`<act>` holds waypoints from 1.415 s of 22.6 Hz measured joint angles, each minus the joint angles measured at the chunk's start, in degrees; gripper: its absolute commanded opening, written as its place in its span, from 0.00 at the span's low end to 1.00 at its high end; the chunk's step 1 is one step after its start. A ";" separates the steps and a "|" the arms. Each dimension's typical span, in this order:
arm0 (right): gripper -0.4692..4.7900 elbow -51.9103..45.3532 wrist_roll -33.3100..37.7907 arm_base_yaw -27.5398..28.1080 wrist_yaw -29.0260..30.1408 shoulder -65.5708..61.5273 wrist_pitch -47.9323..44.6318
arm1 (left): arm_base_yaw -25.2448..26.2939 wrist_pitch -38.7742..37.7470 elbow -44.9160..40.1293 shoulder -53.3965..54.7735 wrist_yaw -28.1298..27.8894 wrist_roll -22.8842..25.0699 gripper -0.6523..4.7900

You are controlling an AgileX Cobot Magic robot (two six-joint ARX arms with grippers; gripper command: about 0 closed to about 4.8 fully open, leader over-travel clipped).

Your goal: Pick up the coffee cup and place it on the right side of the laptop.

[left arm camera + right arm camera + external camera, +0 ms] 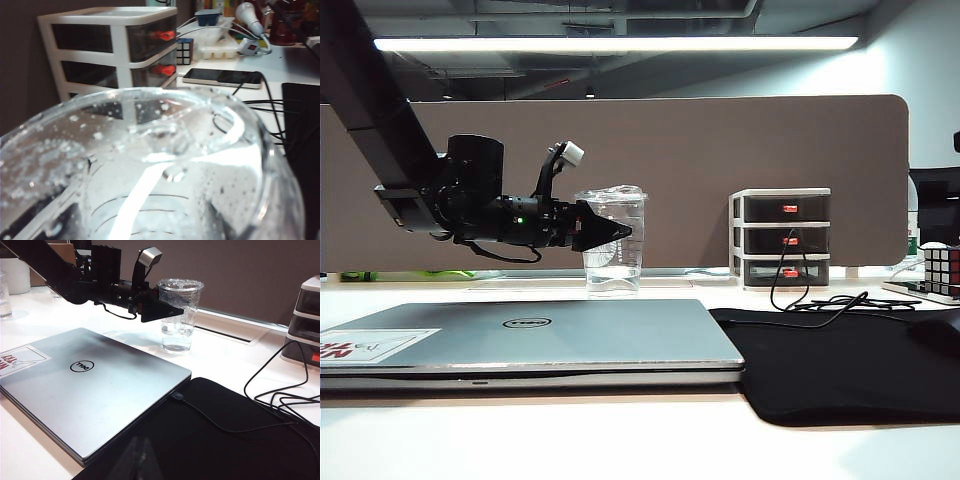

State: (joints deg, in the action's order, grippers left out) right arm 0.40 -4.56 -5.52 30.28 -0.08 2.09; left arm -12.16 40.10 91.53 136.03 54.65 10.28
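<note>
**Left gripper level at the coffee cup's upper half**

We see one coffee cup (613,243) standing on the white table (620,440) behind the laptop (520,340), at about 1 o'clock from its Dell logo. The left gripper (620,232) reaches in level from 9 o'clock, its dark fingers (162,311) alongside the cup's upper wall; we cannot tell whether they touch it, but the jaws stand a little over half open. In the left wrist view the domed lid fills the lower part of the frame. The one laptop lies closed, with a red-lettered sticker (375,345) we cannot read. One black mat (840,365) lies at its 3 o'clock. One three-drawer unit (782,237) stands beyond. The right gripper is out of view.
</note>
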 measured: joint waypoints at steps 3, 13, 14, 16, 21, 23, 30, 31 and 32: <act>0.09 0.00 0.00 0.00 0.00 0.00 -0.02 | 0.00 1.42 -0.02 0.11 4.13 0.00 0.67; 0.09 0.00 0.02 0.00 0.00 0.00 -0.02 | -2.29 7.52 0.04 -1.99 9.22 -4.76 0.69; 0.09 0.00 0.02 0.00 0.00 0.00 0.00 | -2.64 7.54 0.04 -2.19 9.84 -4.81 0.69; 0.09 0.00 0.00 0.00 0.00 0.00 -0.02 | -3.58 7.56 0.04 -2.54 10.71 -5.60 0.69; 0.09 0.00 0.00 0.00 0.00 0.00 -0.02 | -6.23 7.43 -0.07 -4.15 12.72 -9.90 0.69; 0.09 0.00 0.00 0.00 0.00 0.00 -0.02 | -7.21 7.50 -0.11 -4.90 13.64 -11.04 0.69; 0.09 0.00 0.02 0.00 0.02 0.00 0.00 | -11.17 8.00 -3.19 -8.35 17.03 -13.38 0.69; 0.09 0.00 0.02 0.00 0.04 0.00 -0.02 | -11.56 8.79 -4.13 -8.79 17.35 -13.40 0.69; 0.09 0.00 0.02 0.00 0.04 0.00 -0.02 | -11.93 9.29 -5.22 -9.16 17.27 -13.38 0.69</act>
State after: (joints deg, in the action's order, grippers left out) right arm 0.40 -4.54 -5.52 30.33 -0.08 2.07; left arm -24.10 49.39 86.30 126.87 71.92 -3.09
